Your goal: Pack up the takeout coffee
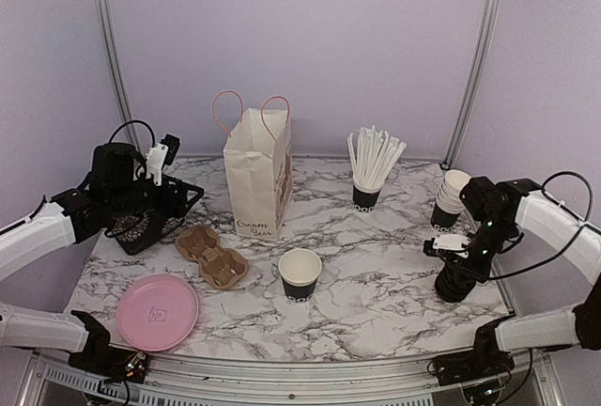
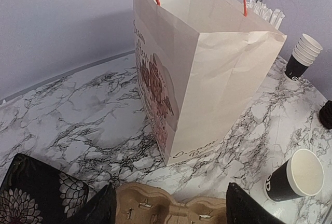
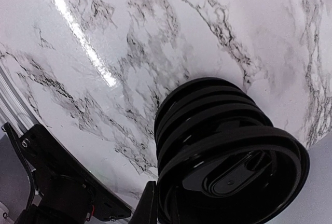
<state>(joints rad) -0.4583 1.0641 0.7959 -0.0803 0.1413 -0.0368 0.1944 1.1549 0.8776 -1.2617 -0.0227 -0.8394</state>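
Note:
The black paper cup [image 1: 300, 274] with white lettering stands open, with no lid on it, in the middle of the table; it also shows in the left wrist view [image 2: 295, 177]. A stack of black plastic lids [image 1: 455, 284] stands at the right. My right gripper [image 1: 457, 263] is down on that stack, its jaws nearly closed on the rim of the top lid [image 3: 233, 177], with one finger [image 3: 150, 203] outside the rim. My left gripper [image 2: 171, 208] is open and empty, above the brown cardboard cup carrier [image 2: 155, 206], left of the paper bag [image 1: 258, 176].
The open paper bag [image 2: 207, 68] stands at the back centre. A black cup of white straws [image 1: 368, 195] and a nested cup stack [image 1: 449, 201] stand at the back right. A pink plate [image 1: 158, 312] lies front left. A black floral object [image 2: 36, 193] lies left of the carrier [image 1: 212, 256].

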